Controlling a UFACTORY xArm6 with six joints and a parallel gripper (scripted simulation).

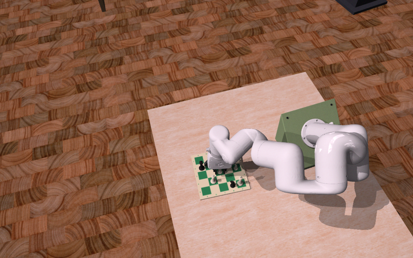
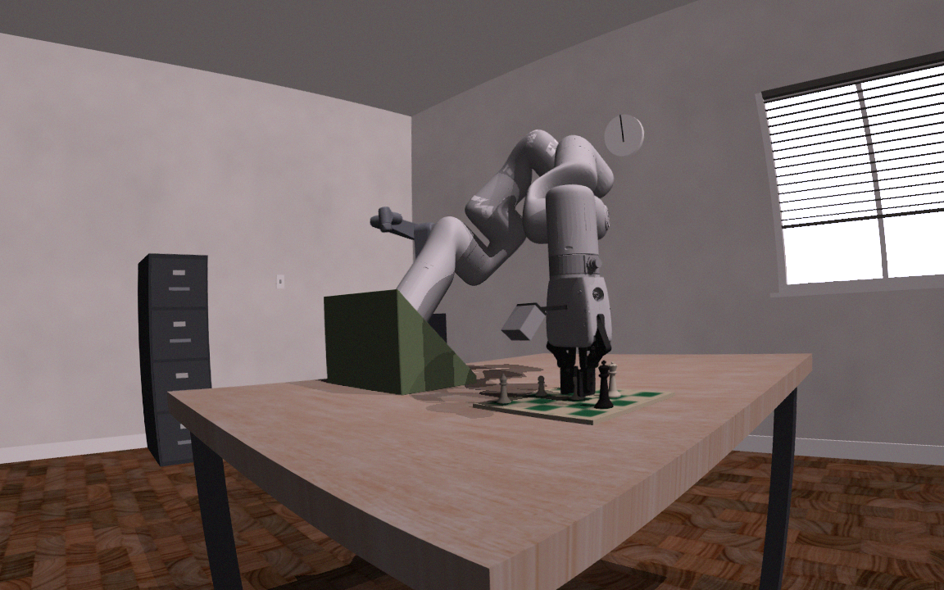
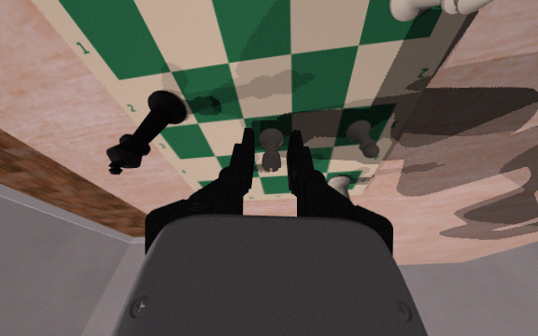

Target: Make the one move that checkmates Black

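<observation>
The small green and cream chessboard (image 1: 221,175) lies on the wooden table. My gripper (image 3: 271,143) is down at board level, its two dark fingers standing on either side of a white rook (image 3: 270,148) with thin gaps left and right, so it is open around the pawn. A black king (image 3: 145,131) stands at the board's edge to the left by the digit 2. A white pawn (image 3: 362,137) stands two files to the right. In the side view the gripper (image 2: 582,385) sits low among the pieces, behind the black king (image 2: 602,387).
A white piece (image 1: 213,179), a black pawn (image 1: 232,184) and a white piece (image 1: 240,181) stand on the board's near rows. The green base block (image 1: 307,128) is behind the board. A filing cabinet (image 2: 173,356) stands by the wall.
</observation>
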